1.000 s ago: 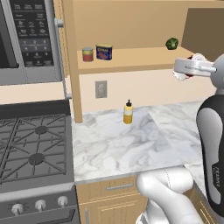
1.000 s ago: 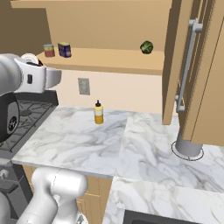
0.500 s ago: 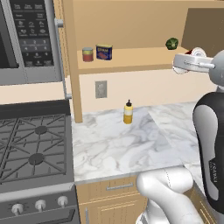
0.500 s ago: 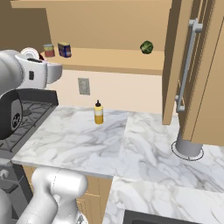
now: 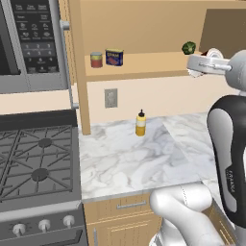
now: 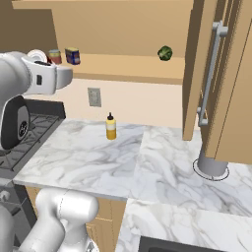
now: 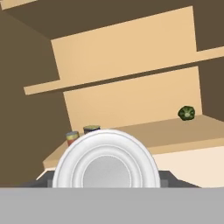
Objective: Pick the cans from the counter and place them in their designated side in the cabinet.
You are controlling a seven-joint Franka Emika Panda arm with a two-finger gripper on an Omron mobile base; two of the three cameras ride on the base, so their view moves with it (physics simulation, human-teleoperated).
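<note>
My gripper is shut on the short round red-and-white can, held up at shelf height in front of the cabinet's right part. In the hand view the can's white round end sits between my fingertips and faces the hand camera. In the right base view the can rides on top of the gripper at the left. The dark blue boxy tin stands at the left end of the shelf. The marble counter lies below.
A red can with a yellow-green band stands left of the blue tin. A green round thing lies at the shelf's right. A yellow squeeze bottle stands on the counter, the stove and microwave are left, and the open door is right.
The gripper has risen with the can, from just below the shelf edge to shelf level. Nothing on the shelf or counter has moved.
</note>
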